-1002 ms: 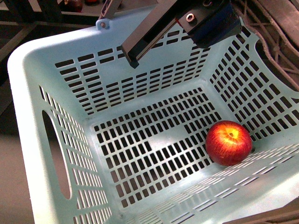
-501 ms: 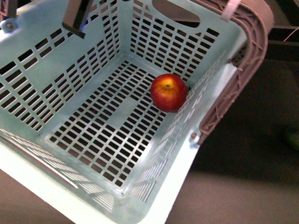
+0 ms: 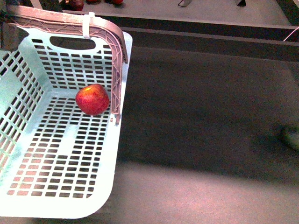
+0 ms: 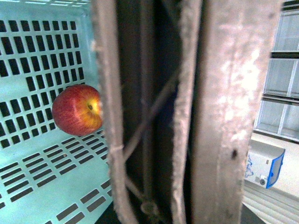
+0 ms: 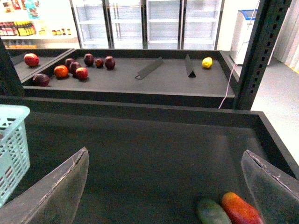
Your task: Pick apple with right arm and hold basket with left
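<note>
Right jaws: wide apart, nothing between them. Two worn grey fingers (image 5: 60, 186) at the outer edges of the right wrist view, hanging over the dark table (image 5: 154, 154). Close by one finger, on that table, a green fruit (image 5: 212, 212) touching an orange-red fruit (image 5: 240, 210). Farther off, on a raised shelf (image 5: 140, 84), a cluster of maroon fruits (image 5: 88, 60) and a single yellow fruit (image 5: 207, 62).

Left jaws: state impossible to tell. Left wrist view taken up by a blurred close-up of the brown-grey handle (image 4: 229, 116), perhaps clamped, though too smeared to say.

Apple (image 3: 92, 99) inside the basket (image 3: 60, 205), resting on the slotted floor in the far right corner, just below the oval hand hole and just beside the handle's downward leg. Red with a yellow patch around the stem. Well apart from the right jaws.

Basket at the left of the front view, handle raised across its far rim, a white tie (image 3: 87, 25) looped around the bar. Green fruit at the far right, well apart from the basket.
</note>
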